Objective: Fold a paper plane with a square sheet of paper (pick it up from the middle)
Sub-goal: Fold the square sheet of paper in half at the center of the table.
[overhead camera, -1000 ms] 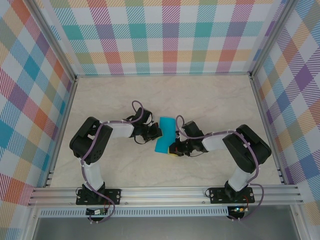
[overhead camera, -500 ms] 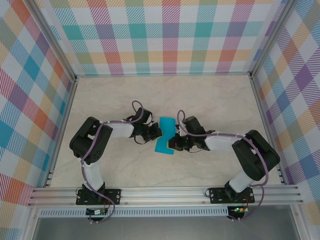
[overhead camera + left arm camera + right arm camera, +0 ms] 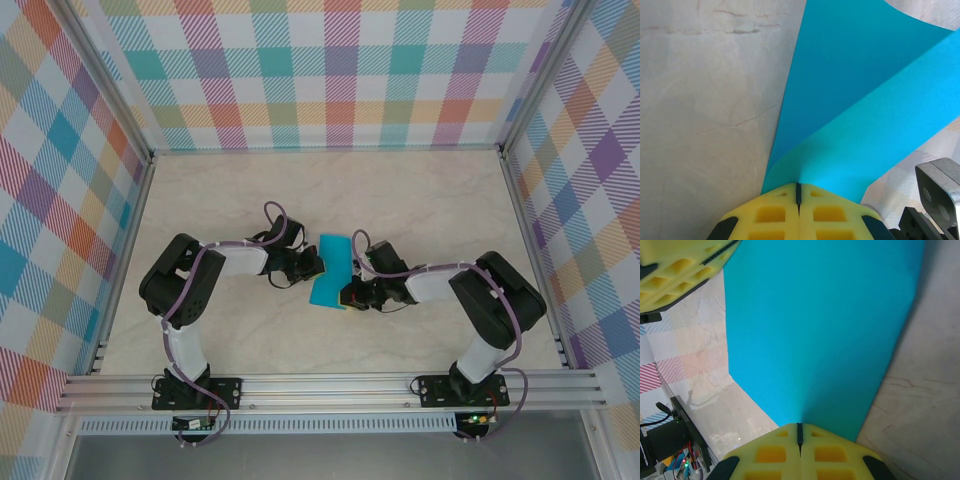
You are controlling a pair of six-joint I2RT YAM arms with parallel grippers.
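Top external: you've got the square sheet of paper (image 3: 332, 265) around the middle of the table (image 3: 440, 200). From up here it reads as a narrow slanted strip.
Left gripper: the left gripper (image 3: 313, 266) sits just left of the table's middle, clamped onto the sheet's left edge. On its own wrist cam the yellow pads (image 3: 772, 215) meet with no gap, and the teal paper comes straight out of the seam.
Right gripper: the right gripper (image 3: 346, 297) is just right of the table's middle and a bit nearer the table's near edge. It's pinched tight on the sheet's near corner, and its wrist cam shows the same closed seam.
Sheet: on the left wrist cam it bows into a soft curl, one layer arcing over the other, with no sharp crease that I can make out. My guess is you're on the first half-fold (so a long way from anything dart-shaped).
Fold: move both arms together so the paper gets neither stretched nor slackened. Thin paper like this will likely tear or slip if the two pinches pull apart. Line the two long edges up before you commit, since a skewed first fold probably throws off every later one.
Table: I'd bring the curl down onto the table's middle and flatten it there instead of creasing in the air. Release one side only once the other pins the layers.
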